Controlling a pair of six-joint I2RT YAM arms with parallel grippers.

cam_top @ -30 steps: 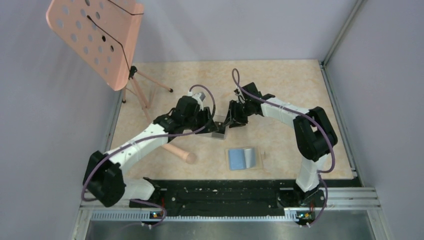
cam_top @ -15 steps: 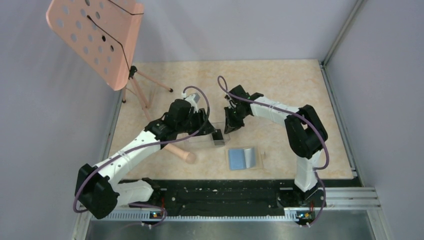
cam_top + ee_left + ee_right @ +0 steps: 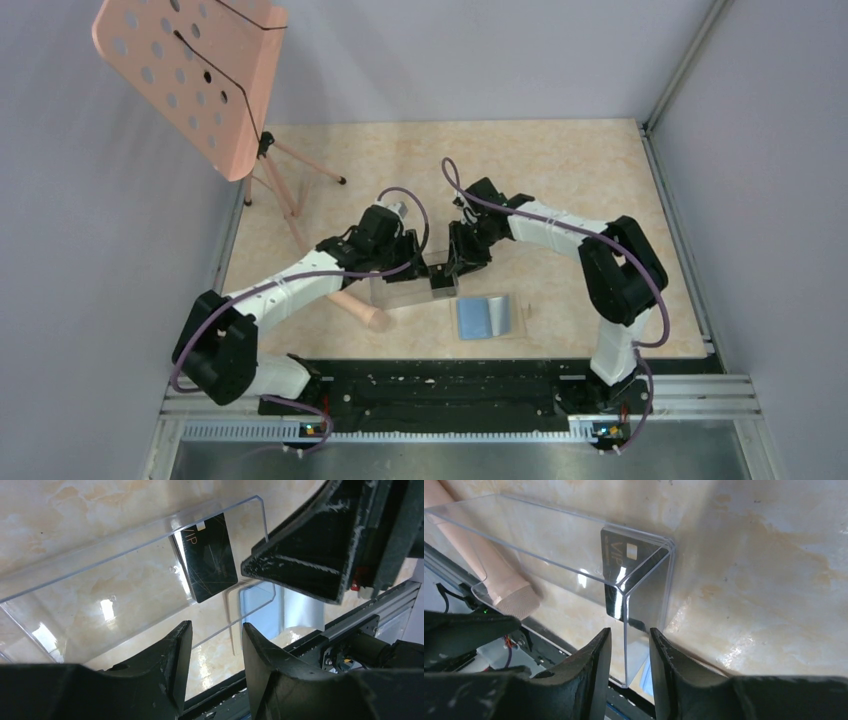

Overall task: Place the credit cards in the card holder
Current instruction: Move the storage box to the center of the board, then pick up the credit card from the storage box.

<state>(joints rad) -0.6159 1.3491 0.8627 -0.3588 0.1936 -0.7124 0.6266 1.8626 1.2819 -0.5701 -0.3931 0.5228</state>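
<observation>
A clear plastic box [image 3: 405, 292] lies on the table with a black credit card [image 3: 210, 557] lying flat inside its right end; the card [image 3: 616, 547] shows a "VIP" mark. The blue-grey card holder [image 3: 483, 317] lies flat just right of the box and is free of both arms. My left gripper [image 3: 418, 268] hangs over the box, its jaws [image 3: 214, 635] apart with only clear box edges in the gap. My right gripper [image 3: 629, 645] is open and straddles the box's thin end wall, touching neither side.
A pink perforated music stand [image 3: 195, 75] rises at the back left, and a separate pink rod lies beside the box. A black rail [image 3: 450, 385] runs along the near edge. Grey walls close in left and right.
Both grippers and the clear box have shifted toward the near edge. The right gripper closed, then opened partway, and now sits at the box's right end.
</observation>
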